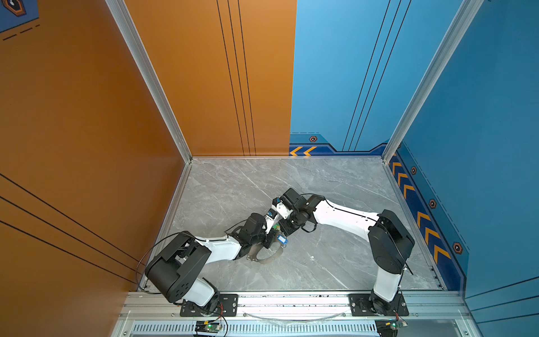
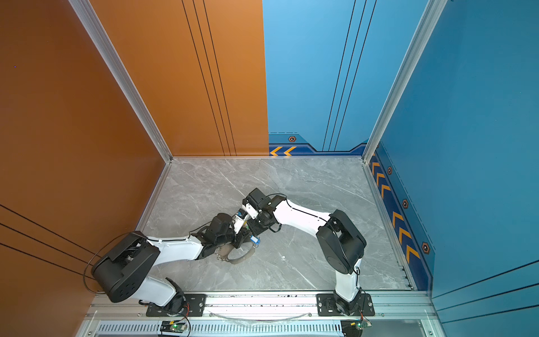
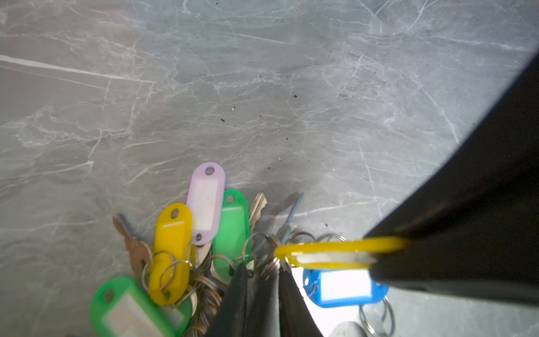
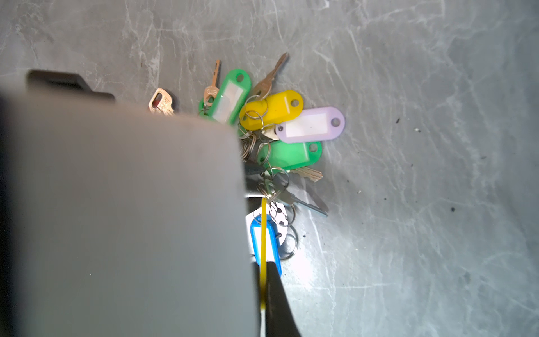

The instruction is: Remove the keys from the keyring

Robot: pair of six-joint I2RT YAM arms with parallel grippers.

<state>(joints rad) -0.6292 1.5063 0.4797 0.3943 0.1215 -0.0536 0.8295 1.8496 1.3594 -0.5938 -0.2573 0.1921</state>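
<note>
Progress looks nil: keys (image 4: 271, 116) all appear attached to keyring (image 1: 270, 259), front-centre of worktop (image 1: 320, 189). Left gripper (image 3: 261, 272) is closing on the keyring's band; right gripper (image 4: 263, 278) pinches one yellow tag (image 3: 335, 253) edge-on, w/ pull-off pending.

keys (image 4: 269, 78): dull metal | tags (image 4: 310, 125): glossy plastic | keyring (image 1: 269, 260): matt grey metal | table (image 3: 262, 73): smooth veined grey

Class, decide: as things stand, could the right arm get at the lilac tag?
Probably not yet. The right gripper is shut on an edge-on yellow tag, so it must let go first. The lilac tag itself lies uncovered nearby.
</note>
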